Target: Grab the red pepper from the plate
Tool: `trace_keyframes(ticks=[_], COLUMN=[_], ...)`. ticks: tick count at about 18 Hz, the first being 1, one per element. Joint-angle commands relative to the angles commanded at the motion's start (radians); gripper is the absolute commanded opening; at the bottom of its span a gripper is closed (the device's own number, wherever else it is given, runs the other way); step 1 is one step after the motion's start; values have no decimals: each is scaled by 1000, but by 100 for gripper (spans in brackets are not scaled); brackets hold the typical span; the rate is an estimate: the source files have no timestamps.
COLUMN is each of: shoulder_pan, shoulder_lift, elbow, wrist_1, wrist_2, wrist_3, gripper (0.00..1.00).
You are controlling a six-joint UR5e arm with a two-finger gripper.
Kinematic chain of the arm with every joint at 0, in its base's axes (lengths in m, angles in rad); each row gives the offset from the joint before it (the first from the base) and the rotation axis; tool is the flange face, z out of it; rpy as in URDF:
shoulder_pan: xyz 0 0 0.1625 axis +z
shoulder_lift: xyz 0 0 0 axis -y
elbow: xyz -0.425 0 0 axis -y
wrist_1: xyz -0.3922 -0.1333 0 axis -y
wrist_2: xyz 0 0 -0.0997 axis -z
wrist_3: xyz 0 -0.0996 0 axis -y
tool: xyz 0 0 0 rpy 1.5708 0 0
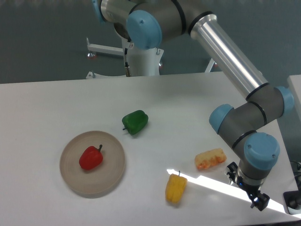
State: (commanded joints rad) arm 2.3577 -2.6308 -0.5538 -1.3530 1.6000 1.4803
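The red pepper is small and glossy with a short dark stem. It lies near the middle of the round beige plate at the front left of the table. My gripper is far to the right, near the table's front right corner, low over the surface. Only dark bits of it show below the blue-capped wrist, so I cannot see how the jaws stand. Nothing shows in it. It is well apart from the plate and the pepper.
A green pepper lies just beyond the plate's far right side. A yellow pepper lies right of the plate. An orange-white food piece lies close to my wrist. A bright sunlit strip crosses the table's front right.
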Motion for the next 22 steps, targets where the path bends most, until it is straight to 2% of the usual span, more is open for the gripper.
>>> trace_keyframes(ticks=[6,12,15,17,19,22], shoulder_pan=[-5,-40,-70,-107,-117,-161], shoulder_lift=[0,23,47,96,152,241], elbow=[-2,-12,-26,-70,-132,-251], wrist_1=[2,-2,-38,-95,-124,-124], wrist_2=[0,-8,-14,-35,-99,-117], wrist_3=[-26,-55,-99,-167,-199,-280], gripper=[100,100,100,100,100,100])
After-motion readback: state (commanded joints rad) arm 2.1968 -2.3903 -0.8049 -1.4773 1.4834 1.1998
